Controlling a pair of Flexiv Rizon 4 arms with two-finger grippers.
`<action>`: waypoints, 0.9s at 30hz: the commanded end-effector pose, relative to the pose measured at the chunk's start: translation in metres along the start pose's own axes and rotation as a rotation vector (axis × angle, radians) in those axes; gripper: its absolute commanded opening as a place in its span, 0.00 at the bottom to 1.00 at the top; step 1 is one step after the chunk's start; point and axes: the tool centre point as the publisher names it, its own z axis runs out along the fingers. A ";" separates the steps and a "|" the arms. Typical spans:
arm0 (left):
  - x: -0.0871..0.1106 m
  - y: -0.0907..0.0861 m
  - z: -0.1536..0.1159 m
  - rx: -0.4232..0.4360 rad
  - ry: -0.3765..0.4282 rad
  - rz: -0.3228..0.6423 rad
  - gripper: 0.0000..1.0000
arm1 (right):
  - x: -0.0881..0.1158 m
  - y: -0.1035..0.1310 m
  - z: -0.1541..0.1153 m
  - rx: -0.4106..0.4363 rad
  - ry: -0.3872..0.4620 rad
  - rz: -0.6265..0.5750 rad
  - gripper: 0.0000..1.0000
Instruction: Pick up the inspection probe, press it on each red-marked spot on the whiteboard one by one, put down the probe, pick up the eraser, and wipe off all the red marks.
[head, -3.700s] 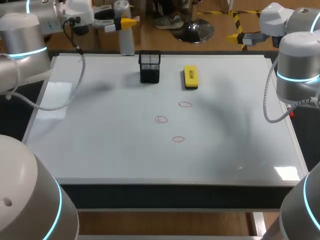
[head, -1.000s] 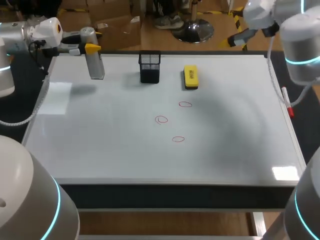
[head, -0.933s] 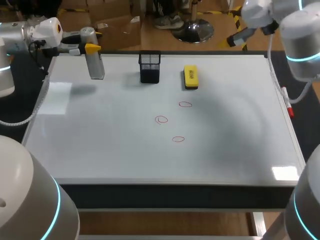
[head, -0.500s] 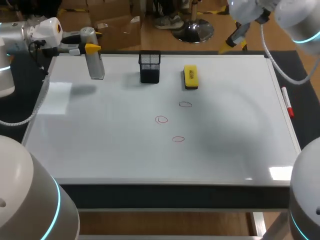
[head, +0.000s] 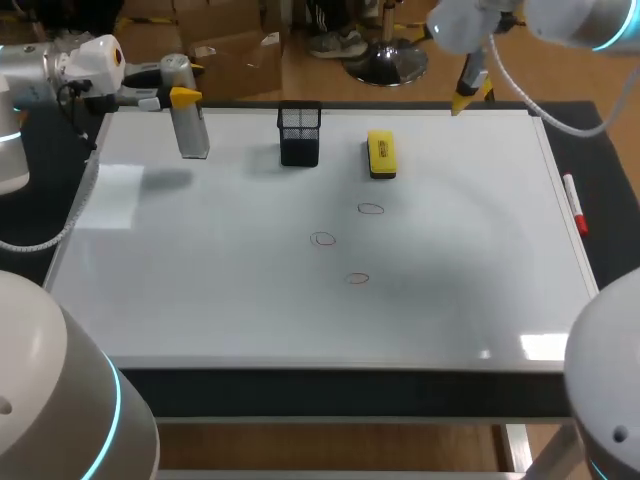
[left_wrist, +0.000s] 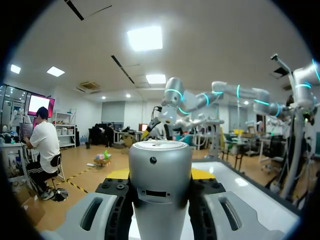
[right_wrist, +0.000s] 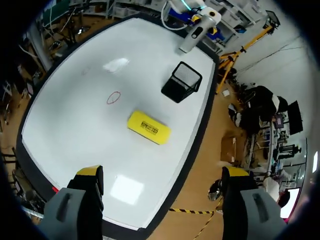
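Note:
The grey cylindrical inspection probe (head: 189, 118) hangs upright over the whiteboard's (head: 200, 290) back left corner, with my left gripper (head: 176, 97) shut on it. In the left wrist view the probe (left_wrist: 160, 175) fills the gap between the fingers (left_wrist: 116, 210). Three red circles (head: 371, 209), (head: 322, 238), (head: 357, 279) mark the board's middle. The yellow eraser (head: 381, 155) lies at the back centre. My right gripper (head: 465, 95) hovers open and empty above the back edge, right of the eraser. From the right gripper (right_wrist: 162, 174) I look down on the eraser (right_wrist: 148, 127) and one red circle (right_wrist: 113, 97).
A black mesh holder (head: 299, 133) stands just left of the eraser, also seen as the holder (right_wrist: 181, 81) beyond the eraser in the right wrist view. A red marker (head: 574, 203) lies along the board's right edge.
My right arm has swung left along the back edge, toward the eraser. The left arm stays still with the probe, which earlier it carried left from beside the mesh holder.

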 end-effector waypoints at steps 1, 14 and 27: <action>0.000 -0.001 0.000 -0.001 0.002 -0.001 0.00 | -0.004 0.003 -0.003 0.107 0.246 -0.003 1.00; 0.000 -0.001 0.000 -0.001 0.002 -0.001 0.00 | -0.004 0.003 -0.003 0.107 0.246 -0.003 1.00; 0.000 -0.001 0.000 -0.001 0.002 -0.001 0.00 | -0.005 0.018 0.004 0.085 0.259 -0.037 1.00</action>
